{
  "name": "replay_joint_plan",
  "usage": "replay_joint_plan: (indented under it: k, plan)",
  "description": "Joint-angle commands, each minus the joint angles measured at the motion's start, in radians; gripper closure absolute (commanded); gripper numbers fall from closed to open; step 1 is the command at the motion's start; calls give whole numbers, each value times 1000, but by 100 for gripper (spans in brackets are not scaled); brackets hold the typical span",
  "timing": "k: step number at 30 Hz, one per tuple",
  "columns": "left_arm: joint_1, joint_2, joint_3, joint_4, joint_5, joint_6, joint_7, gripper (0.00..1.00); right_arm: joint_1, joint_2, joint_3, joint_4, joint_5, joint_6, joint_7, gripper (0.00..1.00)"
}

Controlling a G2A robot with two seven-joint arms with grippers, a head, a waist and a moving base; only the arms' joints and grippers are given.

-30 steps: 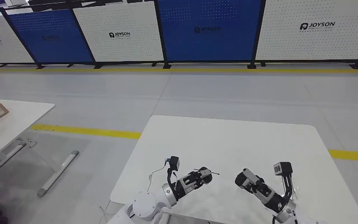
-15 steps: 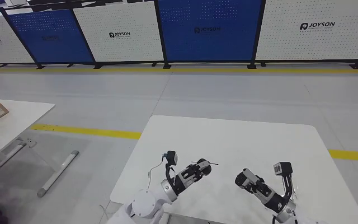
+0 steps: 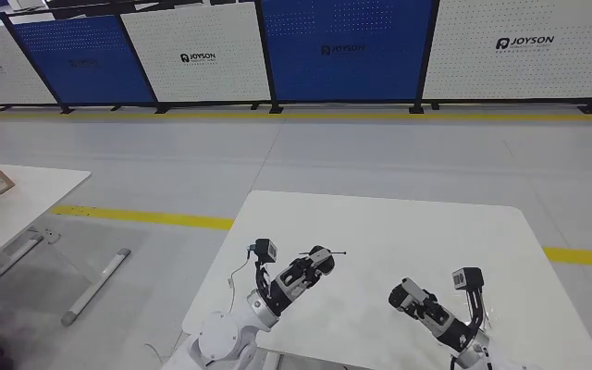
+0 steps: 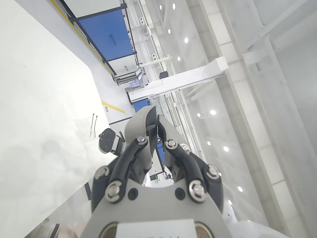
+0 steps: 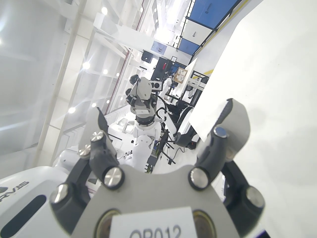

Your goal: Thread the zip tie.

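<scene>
Grips a black zip tie [image 3: 339,252] in the left hand [image 4: 154,117], fingers narrowed down tight onto the strip. Lets a thin dark end of it stick out past the fingertips, toward the middle of the white desk [image 3: 398,217]. Holds that hand over the near left part of the desk, angled toward the far right corner, with the tie clear of the surface as far as the left wrist view tells.

Spreads the right hand [image 5: 165,115] wide, both fingers far from each other, over the near right part of the desk. Points it across toward the left hand, framing that hand farther off between the spread fingers in the right wrist view. Holds the two hands well apart in the top view, with bare desk between them.

Has two spare zip ties [image 4: 93,125], black as well, lying flat on the desk, side by side and nearly parallel, each with a small head at one end. Shows them in the left wrist view near the right hand, well apart from the gripped zip tie and from the left hand
</scene>
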Motion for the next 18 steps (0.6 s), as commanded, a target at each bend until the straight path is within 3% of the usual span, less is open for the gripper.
replay_joint_plan:
  k: [1, 3, 8, 10, 12, 18]
  plan:
    - [0, 0, 0, 0, 0, 0, 0, 100, 0, 0, 0, -1, 1, 1, -2, 0]
    - [0, 0, 0, 0, 0, 0, 0, 100, -1, 0, 5, -11, 16, 10, 1, 0]
    - [0, 0, 0, 0, 0, 0, 0, 100, -46, 11, 114, -20, 123, -8, 6, 0]
    - [0, 0, 0, 0, 0, 0, 0, 100, -68, 15, 151, -17, 114, 23, -18, 0]
    - [0, 0, 0, 0, 0, 0, 0, 100, -73, 17, 159, -22, 85, 63, -37, 0]
    - [-13, -2, 5, -12, 6, -1, 15, 100, -73, 17, 159, -22, 85, 63, -37, 0]
